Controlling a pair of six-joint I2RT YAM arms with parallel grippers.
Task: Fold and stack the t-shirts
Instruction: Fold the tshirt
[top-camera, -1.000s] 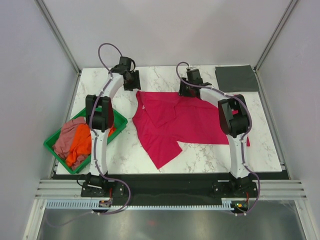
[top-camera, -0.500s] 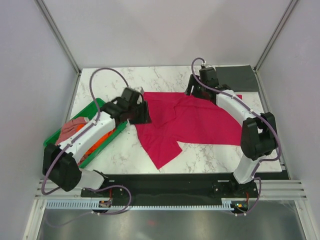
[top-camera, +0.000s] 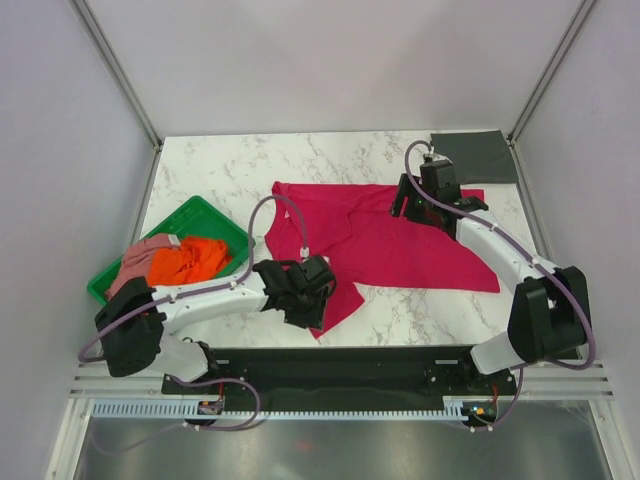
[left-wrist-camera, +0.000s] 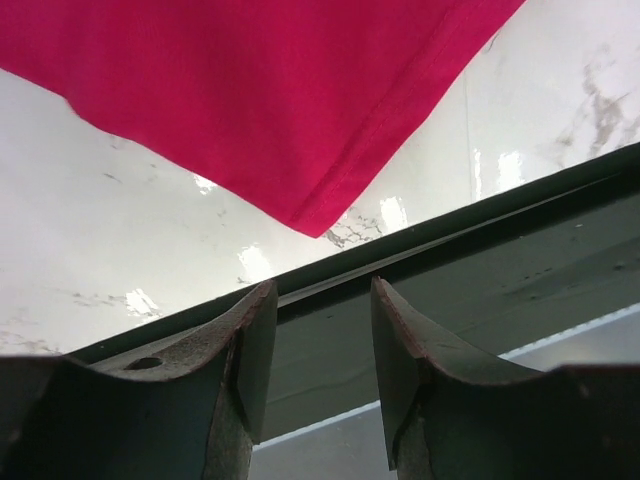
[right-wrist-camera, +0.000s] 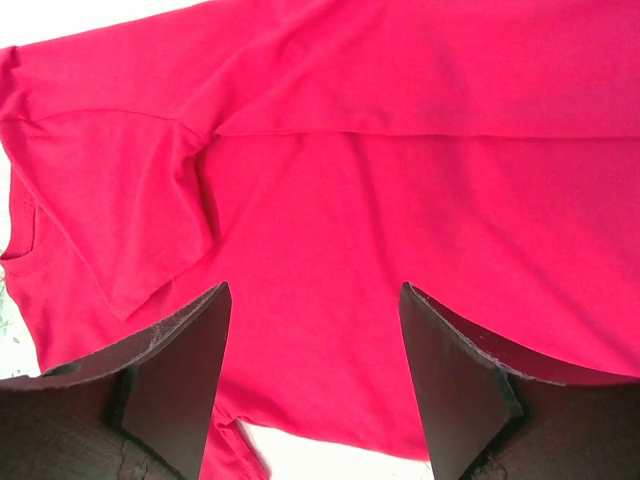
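Crimson-red t-shirt (top-camera: 390, 235) lies spread but rumpled across the middle of the marble table (top-camera: 220, 170), one pointed corner hanging toward the near edge, as both arms set up what looks like the flattening step before the first fold. The left gripper (left-wrist-camera: 322, 300) hovers low over the near edge just short of that corner, its fingers parted with nothing between them. The right gripper (right-wrist-camera: 315, 300) hangs above the shirt's far right side, fingers spread wide and empty, with a crease and a turned-over sleeve below it.

The dark grey tee (top-camera: 473, 155) sits folded flat at the far right corner (seemingly the start of the stack), while the orange tee (top-camera: 190, 262) and the dusty pink tee (top-camera: 140, 262) wait bunched in the green tray (top-camera: 205, 215).

Next, the left fingers likely need to drop onto the corner's hem and pinch it, while the right finds a matching edge.

A second ago both grippers worked along the shirt's far edge; since then the left arm has swung to the near side, the right has shifted rightward, and the cloth lies as it did.
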